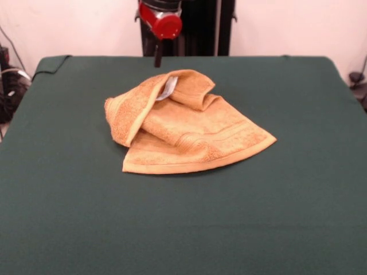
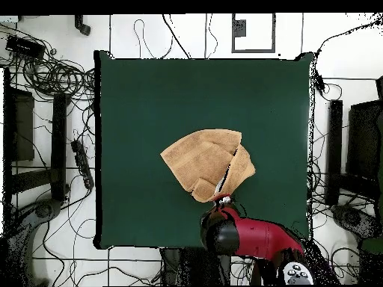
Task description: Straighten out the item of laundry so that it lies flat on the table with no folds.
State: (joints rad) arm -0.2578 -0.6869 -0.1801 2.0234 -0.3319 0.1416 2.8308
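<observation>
The item of laundry [image 1: 189,123], an orange-tan towel, lies crumpled near the middle of the dark green table [image 1: 69,189]. Its left side is folded over itself and a hump rises at its far part. A white label [image 1: 168,89] shows in the fold. A woven border band runs along its near edge. In the overhead view the towel [image 2: 203,163] is a folded wedge on the table [image 2: 149,105]. My gripper [image 1: 157,57] hangs under the red wrist just beyond the towel's far edge. From above, the gripper [image 2: 222,200] sits at the towel's corner nearest the base. Whether it touches the towel is unclear.
Green cloth stretches wide on all sides of the towel. The red arm link [image 2: 250,235] reaches over the table edge by the base. Cables [image 2: 56,75] and dark equipment [image 2: 333,149] lie on the floor around the table.
</observation>
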